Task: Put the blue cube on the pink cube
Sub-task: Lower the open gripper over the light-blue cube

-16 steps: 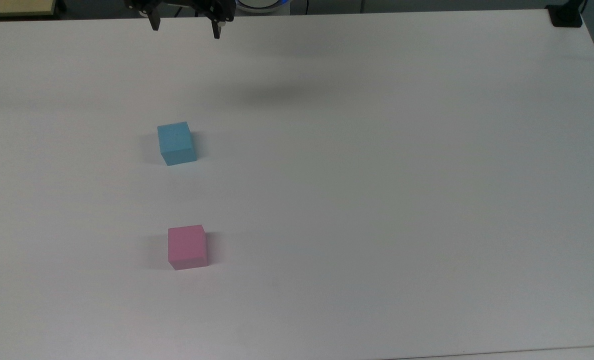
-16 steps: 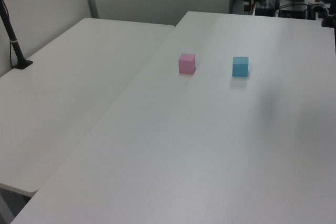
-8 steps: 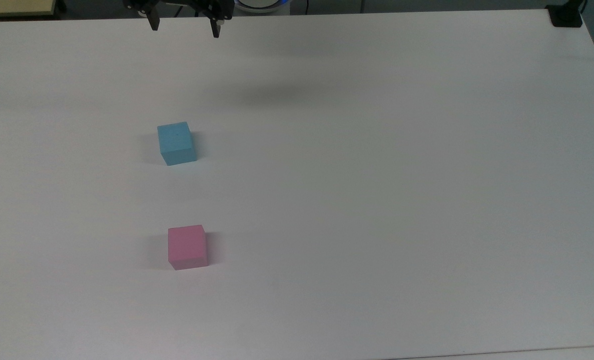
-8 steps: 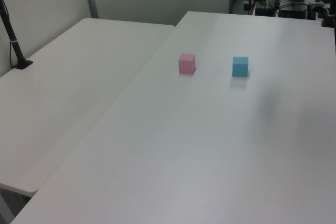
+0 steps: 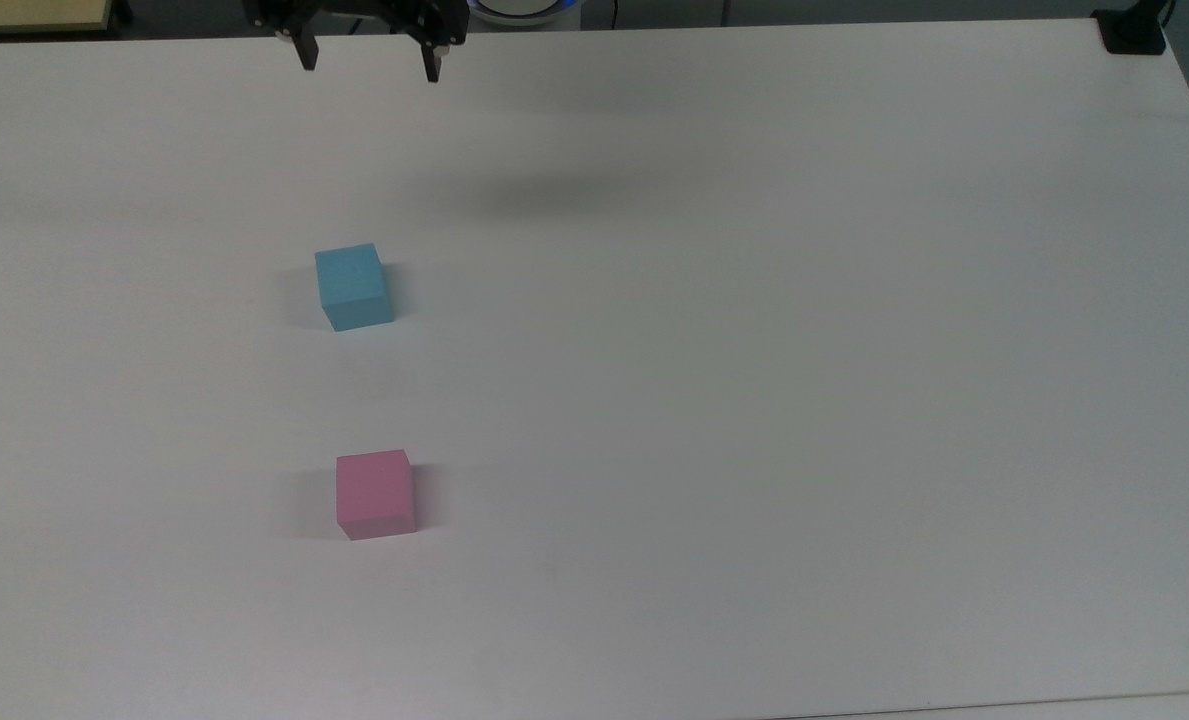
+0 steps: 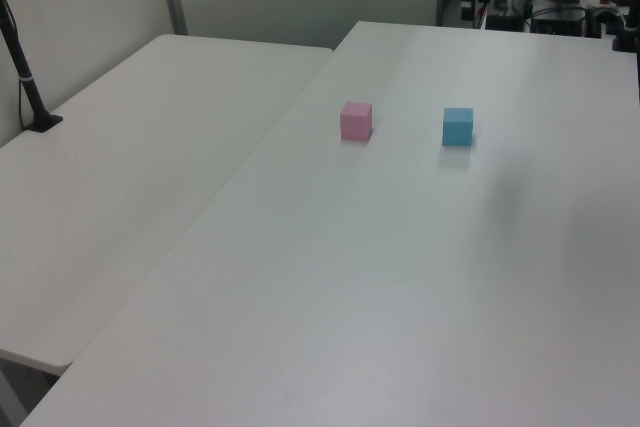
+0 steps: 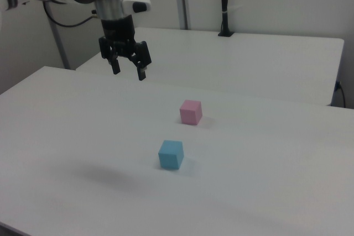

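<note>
In the right view, you see the blue cube [image 7: 171, 154] low at centre on the table [image 7: 265, 158], the pink cube [image 7: 191, 111] apart beyond it, and the gripper [image 7: 128, 72] raised at upper left, fingers apart, empty.

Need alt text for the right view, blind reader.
A robot arm's open gripper hangs above a white table, holding nothing. On the table sit a blue cube nearer the camera and a pink cube behind it, apart from each other.
</note>
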Tool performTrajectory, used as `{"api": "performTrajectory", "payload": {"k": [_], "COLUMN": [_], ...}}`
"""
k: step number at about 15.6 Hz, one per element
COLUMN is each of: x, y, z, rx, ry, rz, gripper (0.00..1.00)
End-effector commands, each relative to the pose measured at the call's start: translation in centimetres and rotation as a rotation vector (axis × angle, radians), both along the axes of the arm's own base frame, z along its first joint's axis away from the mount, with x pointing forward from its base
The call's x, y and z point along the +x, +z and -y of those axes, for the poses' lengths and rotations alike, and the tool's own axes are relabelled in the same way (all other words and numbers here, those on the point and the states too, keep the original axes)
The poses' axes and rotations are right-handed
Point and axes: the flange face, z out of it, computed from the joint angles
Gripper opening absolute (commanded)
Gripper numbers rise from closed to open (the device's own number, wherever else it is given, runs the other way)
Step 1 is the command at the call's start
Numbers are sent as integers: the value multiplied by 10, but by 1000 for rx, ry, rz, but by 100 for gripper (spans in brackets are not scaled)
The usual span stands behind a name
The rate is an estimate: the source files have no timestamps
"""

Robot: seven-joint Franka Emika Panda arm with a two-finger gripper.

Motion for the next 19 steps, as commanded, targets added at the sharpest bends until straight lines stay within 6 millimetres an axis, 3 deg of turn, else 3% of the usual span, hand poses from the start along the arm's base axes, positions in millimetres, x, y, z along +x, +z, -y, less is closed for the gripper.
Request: {"api": "performTrajectory", "payload": {"k": [1,3,5,7,10,14,19], "x": [18,35,50,42,33,24,31], "y": [-42,-84,-130,-178,-217,-247,-263], "z": [20,25,46,62,70,63,53], "rx": [5,-6,-47,-85,-95,-85,-83], "ry": [50,80,81,222,286,328,326], "rz": [-20,-61,-49,-100,-106,-152,-140], "gripper": [100,100,100,100,100,100,100]}}
